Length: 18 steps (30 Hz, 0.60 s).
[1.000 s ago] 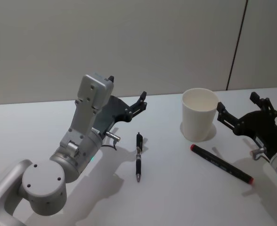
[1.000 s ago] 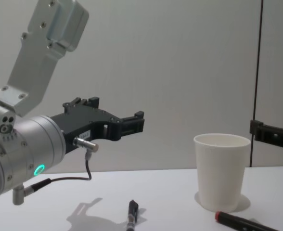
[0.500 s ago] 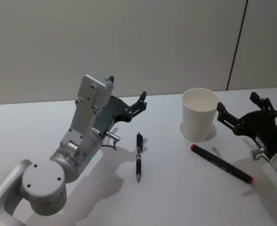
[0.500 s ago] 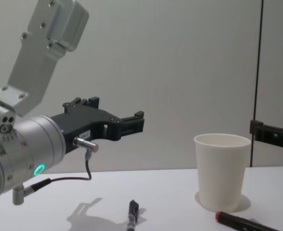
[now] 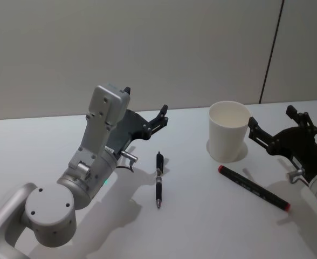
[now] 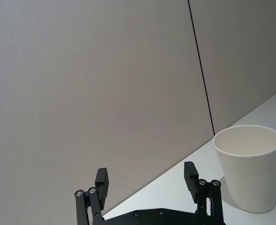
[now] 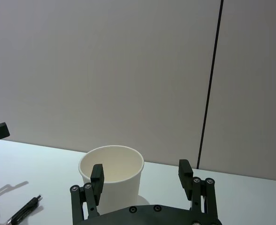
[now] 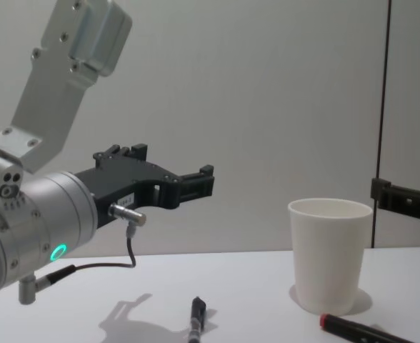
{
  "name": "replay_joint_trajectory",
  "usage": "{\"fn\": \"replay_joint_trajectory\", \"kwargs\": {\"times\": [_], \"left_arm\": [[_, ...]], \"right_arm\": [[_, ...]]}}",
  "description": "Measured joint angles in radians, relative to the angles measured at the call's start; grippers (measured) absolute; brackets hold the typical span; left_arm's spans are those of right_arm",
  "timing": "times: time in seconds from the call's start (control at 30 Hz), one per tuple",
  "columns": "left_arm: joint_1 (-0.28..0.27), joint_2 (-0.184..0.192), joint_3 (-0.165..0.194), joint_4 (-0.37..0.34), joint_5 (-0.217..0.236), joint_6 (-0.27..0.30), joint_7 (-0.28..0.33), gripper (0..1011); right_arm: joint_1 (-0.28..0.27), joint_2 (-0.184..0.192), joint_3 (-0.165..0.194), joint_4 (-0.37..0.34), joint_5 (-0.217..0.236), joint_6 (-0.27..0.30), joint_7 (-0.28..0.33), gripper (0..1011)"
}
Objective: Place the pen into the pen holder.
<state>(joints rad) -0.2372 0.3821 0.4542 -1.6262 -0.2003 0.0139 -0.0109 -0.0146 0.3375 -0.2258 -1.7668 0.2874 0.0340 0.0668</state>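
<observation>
The white pen holder (image 5: 228, 132) stands upright on the worktop (image 5: 201, 226), and what shows of its inside is bare white wall. A black pen (image 5: 158, 181) lies at its 8 o'clock, a red-ended marker (image 5: 253, 187) at its 5 o'clock. The left claw (image 5: 145, 101), fingers apart, hovers at the pen's 11 o'clock. The right claw (image 5: 270, 117), also apart, is at the holder's 3 o'clock.
</observation>
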Motion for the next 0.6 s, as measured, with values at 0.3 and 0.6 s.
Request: {"fn": "replay_joint_trajectory", "kwargs": {"times": [0.3,0.6], "left_arm": [[0.000,0.000,0.000,0.000,0.000,0.000,0.000,1001],[0.000,0.000,0.000,0.000,0.000,0.000,0.000,1001]], "right_arm": [[0.002,0.001,0.000,0.003,0.000,0.001,0.016,1001],[-0.003,0.018,0.008,0.003,0.004,0.008,0.059,1001]]}}
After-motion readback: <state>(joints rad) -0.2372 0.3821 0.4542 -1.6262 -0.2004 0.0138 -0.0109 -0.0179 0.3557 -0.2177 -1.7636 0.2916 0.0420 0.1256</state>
